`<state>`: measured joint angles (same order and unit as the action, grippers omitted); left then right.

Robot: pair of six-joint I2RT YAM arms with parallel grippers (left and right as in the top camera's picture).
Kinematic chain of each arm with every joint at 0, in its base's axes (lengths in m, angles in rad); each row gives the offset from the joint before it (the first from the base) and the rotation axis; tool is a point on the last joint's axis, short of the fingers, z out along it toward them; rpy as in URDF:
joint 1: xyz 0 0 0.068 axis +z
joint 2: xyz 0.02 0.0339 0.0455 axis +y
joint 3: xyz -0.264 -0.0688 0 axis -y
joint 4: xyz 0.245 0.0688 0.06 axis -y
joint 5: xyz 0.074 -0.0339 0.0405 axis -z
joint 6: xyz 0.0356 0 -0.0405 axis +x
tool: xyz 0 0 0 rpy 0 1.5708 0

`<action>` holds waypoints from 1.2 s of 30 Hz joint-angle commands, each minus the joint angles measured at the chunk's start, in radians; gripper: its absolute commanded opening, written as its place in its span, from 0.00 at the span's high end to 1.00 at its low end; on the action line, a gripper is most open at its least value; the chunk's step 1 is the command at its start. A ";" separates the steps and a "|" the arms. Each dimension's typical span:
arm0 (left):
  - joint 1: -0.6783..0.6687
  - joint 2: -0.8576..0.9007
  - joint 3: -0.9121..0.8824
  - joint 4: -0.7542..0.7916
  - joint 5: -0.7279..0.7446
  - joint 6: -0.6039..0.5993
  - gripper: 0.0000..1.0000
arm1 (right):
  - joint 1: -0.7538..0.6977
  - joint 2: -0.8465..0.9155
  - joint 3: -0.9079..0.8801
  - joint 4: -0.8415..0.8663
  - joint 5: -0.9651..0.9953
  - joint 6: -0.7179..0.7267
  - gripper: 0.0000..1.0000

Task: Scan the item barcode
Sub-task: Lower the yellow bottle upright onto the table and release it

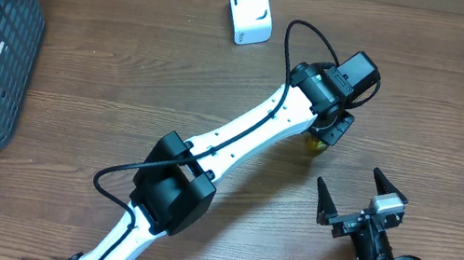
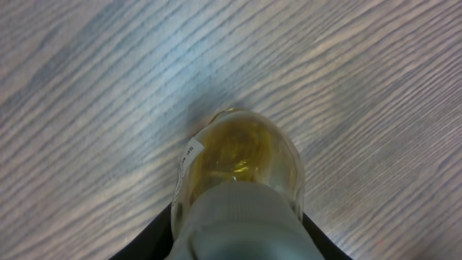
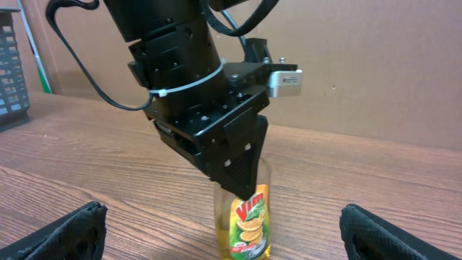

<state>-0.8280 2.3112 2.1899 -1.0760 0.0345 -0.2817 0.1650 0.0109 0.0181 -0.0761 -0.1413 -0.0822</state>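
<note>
The table (image 1: 129,66) is brown wood with a long grain running left to right; in the left wrist view it picks up a pale sheen. Behind its far edge, the right wrist view shows a plain brown wall (image 3: 375,72), flat and matt like board. A yellow Vim dish soap bottle (image 3: 249,220) stands upright on the wood right of centre, its label showing lemon slices. The left gripper (image 3: 242,180) reaches down over the bottle from above. Its black fingers are drawn in narrow against the sides just below the grey cap, and the base rests on the table. From overhead only a sliver of the yellow shows under the arm's wrist. The right gripper (image 1: 348,175) sits at the near right, close to the bottle but apart from it, spread wide with nothing between its fingers. A small white boxy device (image 1: 250,12) stands at the far edge near the middle. A grey plastic mesh basket (image 1: 11,36) with some packets inside occupies the far left.
</note>
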 commanded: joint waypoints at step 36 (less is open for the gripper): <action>-0.067 -0.032 -0.003 -0.252 -0.222 -0.238 0.18 | -0.003 -0.006 -0.010 0.003 0.010 -0.003 0.00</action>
<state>-0.8963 2.2890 2.1849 -1.3239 -0.1879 -0.5140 0.1650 0.0109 0.0181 -0.0757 -0.1410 -0.0822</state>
